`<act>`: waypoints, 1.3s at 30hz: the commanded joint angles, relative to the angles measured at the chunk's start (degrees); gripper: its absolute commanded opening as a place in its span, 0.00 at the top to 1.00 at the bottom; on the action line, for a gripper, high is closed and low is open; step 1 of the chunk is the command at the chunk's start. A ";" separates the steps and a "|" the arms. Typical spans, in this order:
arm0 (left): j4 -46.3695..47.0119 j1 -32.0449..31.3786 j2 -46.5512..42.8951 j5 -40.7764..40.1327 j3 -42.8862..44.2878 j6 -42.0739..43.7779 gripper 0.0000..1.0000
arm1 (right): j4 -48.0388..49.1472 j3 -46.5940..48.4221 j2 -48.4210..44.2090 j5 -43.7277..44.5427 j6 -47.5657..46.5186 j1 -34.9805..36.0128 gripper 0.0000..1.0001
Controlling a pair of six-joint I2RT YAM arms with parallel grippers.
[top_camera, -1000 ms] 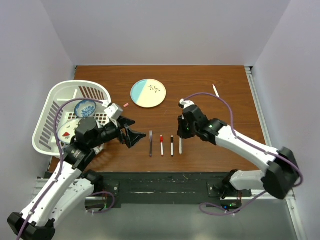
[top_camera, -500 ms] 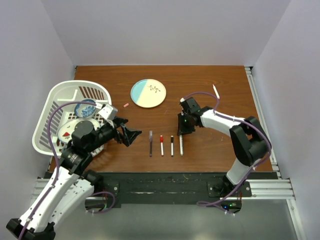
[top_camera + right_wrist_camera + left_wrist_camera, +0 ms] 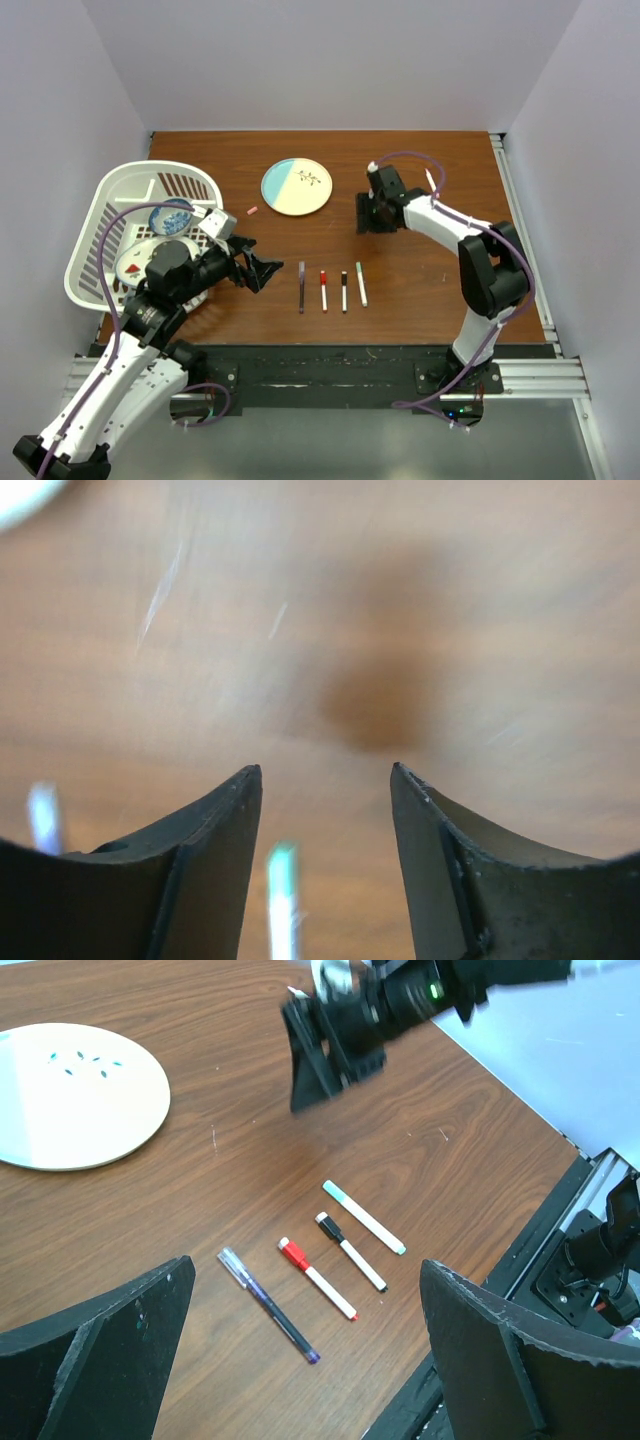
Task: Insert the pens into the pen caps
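Note:
Four capped pens lie in a row near the table's front: a dark purple pen [image 3: 301, 287], a red-capped pen [image 3: 323, 289], a black-capped pen [image 3: 344, 291] and a green-capped pen [image 3: 360, 283]. They also show in the left wrist view: purple [image 3: 268, 1305], red [image 3: 317, 1278], black [image 3: 350, 1251], green [image 3: 364, 1217]. A white pen [image 3: 431, 181] lies uncapped at the far right. A pink cap [image 3: 252, 211] lies left of the plate. My left gripper [image 3: 262, 272] is open and empty, left of the row. My right gripper [image 3: 372, 212] is open and empty, beyond the green-capped pen [image 3: 283, 900].
A round cream-and-blue plate [image 3: 296, 186] sits at the far middle and also shows in the left wrist view [image 3: 70, 1095]. A white basket [image 3: 100, 215] holding dishes stands at the left edge. The table's front rail [image 3: 330, 365] runs just below the pens.
My right gripper has moved away from the green-capped pen toward the far side, leaving the pen lying in the row. My left gripper has barely moved.

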 commanded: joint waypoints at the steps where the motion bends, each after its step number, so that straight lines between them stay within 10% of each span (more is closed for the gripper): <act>1: 1.03 0.36 -0.26 -0.24 -0.28 1.48 0.00 | 0.60 8.05 3.27 15.95 -12.19 -3.06 0.41; 28: 1.47 0.44 1.06 0.64 -0.28 1.66 0.00 | -5.37 35.74 27.10 7.20 -26.09 -23.27 0.37; 39: 1.74 0.44 0.80 1.61 -0.36 2.10 0.00 | -9.32 37.41 30.26 3.94 -26.44 -23.54 0.59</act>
